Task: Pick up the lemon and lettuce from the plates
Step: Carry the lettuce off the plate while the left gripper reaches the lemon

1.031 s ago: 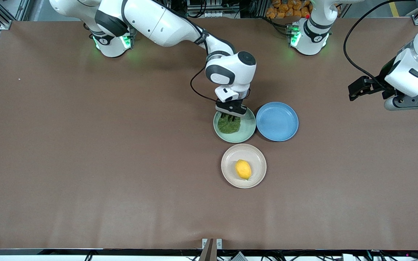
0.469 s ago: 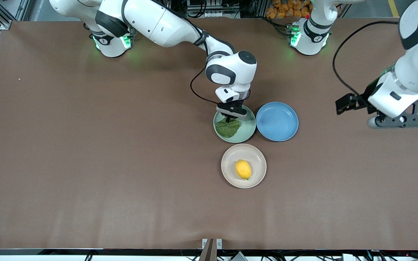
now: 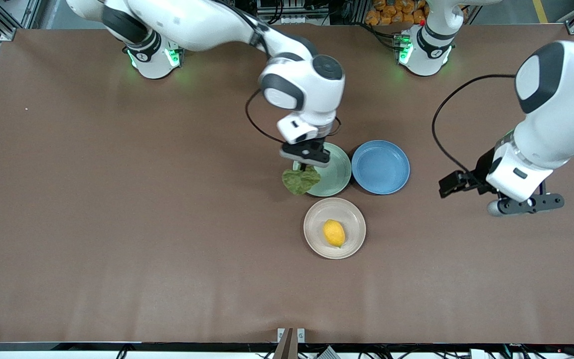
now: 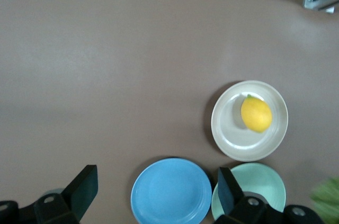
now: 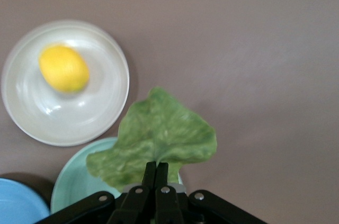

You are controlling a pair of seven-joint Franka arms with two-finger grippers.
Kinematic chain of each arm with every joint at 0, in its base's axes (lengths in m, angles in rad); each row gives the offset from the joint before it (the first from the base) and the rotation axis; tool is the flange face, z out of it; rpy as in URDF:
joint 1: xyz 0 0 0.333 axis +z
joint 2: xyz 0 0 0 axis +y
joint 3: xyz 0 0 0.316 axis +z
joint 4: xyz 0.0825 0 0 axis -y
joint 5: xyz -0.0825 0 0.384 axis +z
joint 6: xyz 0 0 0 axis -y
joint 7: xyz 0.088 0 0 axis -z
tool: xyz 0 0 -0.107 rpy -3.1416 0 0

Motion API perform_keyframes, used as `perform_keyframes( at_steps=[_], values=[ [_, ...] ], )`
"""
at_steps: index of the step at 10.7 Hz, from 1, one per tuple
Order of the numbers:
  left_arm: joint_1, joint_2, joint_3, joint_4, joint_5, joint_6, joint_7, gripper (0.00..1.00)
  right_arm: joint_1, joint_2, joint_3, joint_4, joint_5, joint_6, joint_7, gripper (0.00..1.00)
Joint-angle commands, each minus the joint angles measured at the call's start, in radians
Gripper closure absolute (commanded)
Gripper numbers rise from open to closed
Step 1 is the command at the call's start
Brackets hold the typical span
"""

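Over the mint green plate [image 3: 336, 175], at its edge toward the right arm's end of the table, the right gripper [image 3: 307, 164] is clamped on the stem of the lettuce [image 3: 299, 180], one leaf, lifted clear of the plate and hanging below the fingertips. Three plates are on the table [image 3: 117, 224]: the mint green one, one blue plate [image 3: 380, 167] just beside it toward the left arm's end, and one cream plate [image 3: 335, 228] nearer to the front camera than both. One lemon [image 3: 334, 233] lies on the cream plate, near its centre. No other items rest on the plates. The left gripper [image 3: 525, 204] hangs over bare table toward the left arm's end, well apart from the plates, with its two fingers [image 4: 79, 192] spread wide and nothing between them
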Motion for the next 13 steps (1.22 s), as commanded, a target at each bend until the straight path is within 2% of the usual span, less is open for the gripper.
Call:
perform_keyframes(
  at_steps=[1, 3, 4, 6, 8, 9, 11, 12, 13],
  values=[
    [-0.014, 0.048, 0.004, 0.034, -0.022, 0.078, -0.061, 0.00, -0.203, -0.216, 0.023, -0.144, 0.179, -0.046, -0.231, 1.00],
    [-0.083, 0.138, 0.010, 0.042, -0.019, 0.191, -0.143, 0.00, -0.364, -0.340, -0.025, -0.213, 0.305, -0.115, -0.488, 1.00],
    [-0.106, 0.177, 0.012, 0.047, -0.016, 0.240, -0.191, 0.00, -0.432, -0.399, -0.073, -0.268, 0.350, -0.129, -0.614, 1.00],
    [-0.160, 0.232, 0.014, 0.053, -0.014, 0.293, -0.243, 0.00, -0.477, -0.473, -0.237, -0.360, 0.414, -0.128, -0.841, 1.00],
    [-0.207, 0.286, 0.014, 0.063, -0.014, 0.343, -0.298, 0.00, -0.479, -0.467, -0.400, -0.403, 0.456, -0.085, -1.003, 1.00],
    [-0.238, 0.324, 0.014, 0.074, -0.014, 0.391, -0.346, 0.00, -0.480, -0.464, -0.480, -0.475, 0.460, 0.006, -1.075, 1.00],
    [-0.282, 0.390, 0.015, 0.077, -0.014, 0.520, -0.398, 0.00, -0.491, -0.432, -0.534, -0.641, 0.470, 0.257, -1.092, 1.00],
    [-0.295, 0.410, 0.017, 0.077, -0.013, 0.552, -0.398, 0.00, -0.491, -0.398, -0.557, -0.692, 0.471, 0.374, -1.088, 1.00],
    [-0.295, 0.418, 0.017, 0.076, -0.014, 0.563, -0.395, 0.00, -0.491, -0.355, -0.577, -0.704, 0.471, 0.436, -1.085, 1.00]
  ],
)
